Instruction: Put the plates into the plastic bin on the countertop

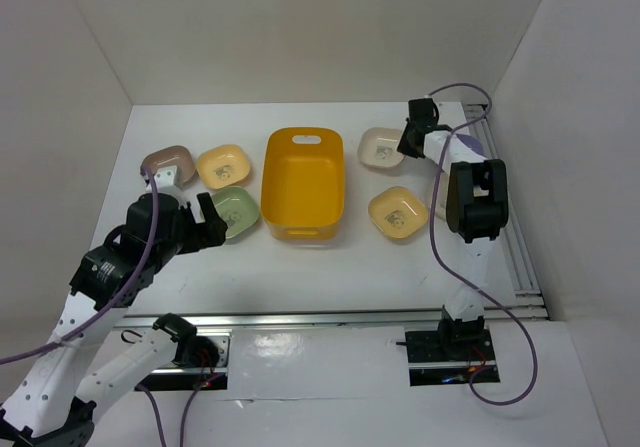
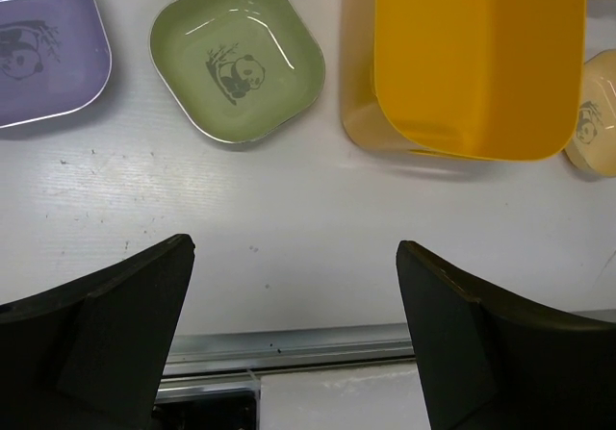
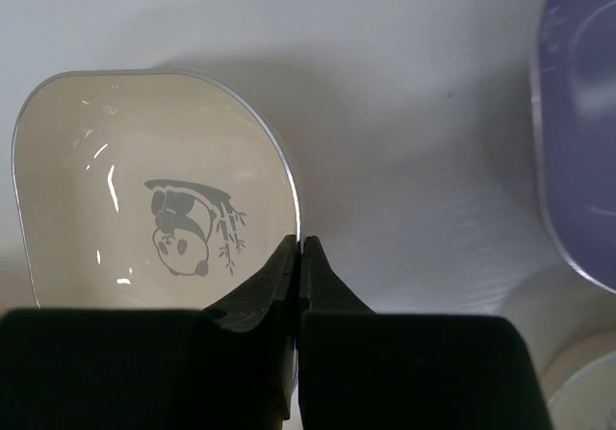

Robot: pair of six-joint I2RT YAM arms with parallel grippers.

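White surface boxed in by white walls, with a metal rail along the near edge. The plastic bin sits mid-surface, upright, handle slot at the far end. Every plate in view is outside the bin.

Left of the bin: taupe plate and left yellow plate are side by side at the back. The green plate is nearer, just beside the bin's left wall. The left wrist view also shows a lavender plate next to the green one, close but not touching. In the top view it is hidden under the left arm.

Right of the bin: cream plate at the back, right yellow plate nearer. A second lavender plate lies just right of the cream one, mostly behind the right arm.

Left tool: fingers wide apart, nothing between them. It hangs over bare surface near the rail, with the green plate and the bin ahead of it.

Right tool: fingers pressed together, clamped on the cream plate's rim on the side away from the bin. The panda mark shows in the dish. Can't tell whether the plate is lifted or resting on the surface. A pale curved edge shows in the bottom-right corner of the right wrist view, too little of it to identify.
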